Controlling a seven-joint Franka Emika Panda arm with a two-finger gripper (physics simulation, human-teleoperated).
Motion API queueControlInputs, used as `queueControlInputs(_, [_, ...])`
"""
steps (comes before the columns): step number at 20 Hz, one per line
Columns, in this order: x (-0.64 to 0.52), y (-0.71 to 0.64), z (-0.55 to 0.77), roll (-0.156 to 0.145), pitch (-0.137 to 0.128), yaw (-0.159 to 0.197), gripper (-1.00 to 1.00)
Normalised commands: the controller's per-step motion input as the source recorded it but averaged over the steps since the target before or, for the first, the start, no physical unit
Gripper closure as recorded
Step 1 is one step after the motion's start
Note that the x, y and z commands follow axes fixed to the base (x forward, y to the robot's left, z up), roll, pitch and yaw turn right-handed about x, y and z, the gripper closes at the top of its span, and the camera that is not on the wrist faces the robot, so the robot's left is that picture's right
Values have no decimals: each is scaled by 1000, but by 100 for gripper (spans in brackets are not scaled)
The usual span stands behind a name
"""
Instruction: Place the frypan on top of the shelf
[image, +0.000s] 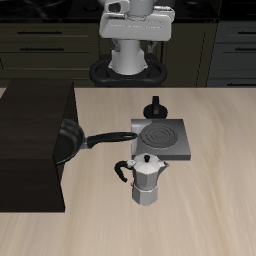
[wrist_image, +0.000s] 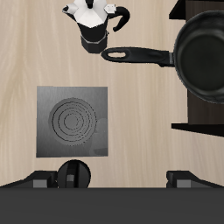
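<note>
Frypan (image: 66, 143): round, black, shallow, with a long straight black handle running out toward the grey square burner plate (image: 160, 139). Location: partly inside the shelf (image: 30, 140), its bowl reaching in under the top; whether it leans or sits flat on the counter (image: 200, 220) cannot be told. In the wrist view the frypan (wrist_image: 206, 61) shows its open bowl and handle plainly, partly inside the shelf (wrist_image: 203, 127).

Handling, as judged: rigid, probably metal, moderately heavy, with the weight in the bowl. Smooth rim, poor purchase. Best hold is the handle, close to the bowl, so the pan tips less when lifted; a grip far out on the handle would likely let the bowl sag.

Shelf: large dark box-like unit, flat top, bare in view, well above pan level. The pan is not yet on it.

Claw (wrist_image: 125, 179): high over the counter, behind the burner plate, well apart from the pan; fingers spread, holding nothing.

Other items: moka pot (image: 147, 180), just beside the burner plate and near the handle's end; small black knob-like stand (image: 155, 106), farther back.
</note>
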Motion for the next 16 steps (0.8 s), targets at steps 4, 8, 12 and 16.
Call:
queueControlInputs(4, [323,59,174,-38,-15,-2,-100])
queueControlInputs(8, [326,46,86,-19,12,-30,-100])
queueControlInputs(12, [473,-4,140,-60,-6,15,-100])
queueControlInputs(16, [440,-43,126,-25,12,-62,-100])
